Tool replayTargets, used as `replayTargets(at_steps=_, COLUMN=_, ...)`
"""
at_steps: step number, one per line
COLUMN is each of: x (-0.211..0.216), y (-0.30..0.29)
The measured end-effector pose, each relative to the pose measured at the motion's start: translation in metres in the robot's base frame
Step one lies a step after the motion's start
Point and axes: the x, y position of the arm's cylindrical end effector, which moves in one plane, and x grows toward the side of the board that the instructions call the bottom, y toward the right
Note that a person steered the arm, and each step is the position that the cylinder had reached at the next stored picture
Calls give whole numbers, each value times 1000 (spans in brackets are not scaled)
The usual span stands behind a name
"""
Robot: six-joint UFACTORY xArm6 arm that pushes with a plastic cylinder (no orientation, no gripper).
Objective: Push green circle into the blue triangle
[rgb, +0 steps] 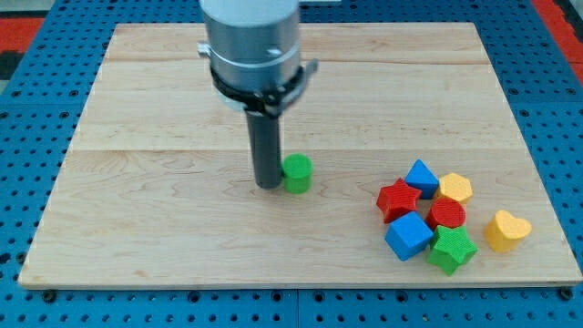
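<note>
The green circle (pixel 297 173), a short green cylinder, sits near the middle of the wooden board (pixel 164 109). My tip (pixel 268 185) stands just at its left side, touching or almost touching it. The blue triangle (pixel 421 175) lies to the view's right at the top of a cluster of blocks, well apart from the green circle.
The cluster at the view's lower right holds a red star (pixel 397 199), a yellow hexagon (pixel 455 189), a red circle (pixel 447 215), a blue cube (pixel 408 236) and a green star (pixel 452 249). A yellow heart (pixel 506 230) lies just right of it.
</note>
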Motion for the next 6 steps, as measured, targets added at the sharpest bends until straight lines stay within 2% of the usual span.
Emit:
replayTargets(at_steps=1, x=23, y=47)
replayTargets(at_steps=2, x=26, y=99)
replayTargets(at_steps=3, x=31, y=111)
replayTargets(at_steps=6, x=34, y=66)
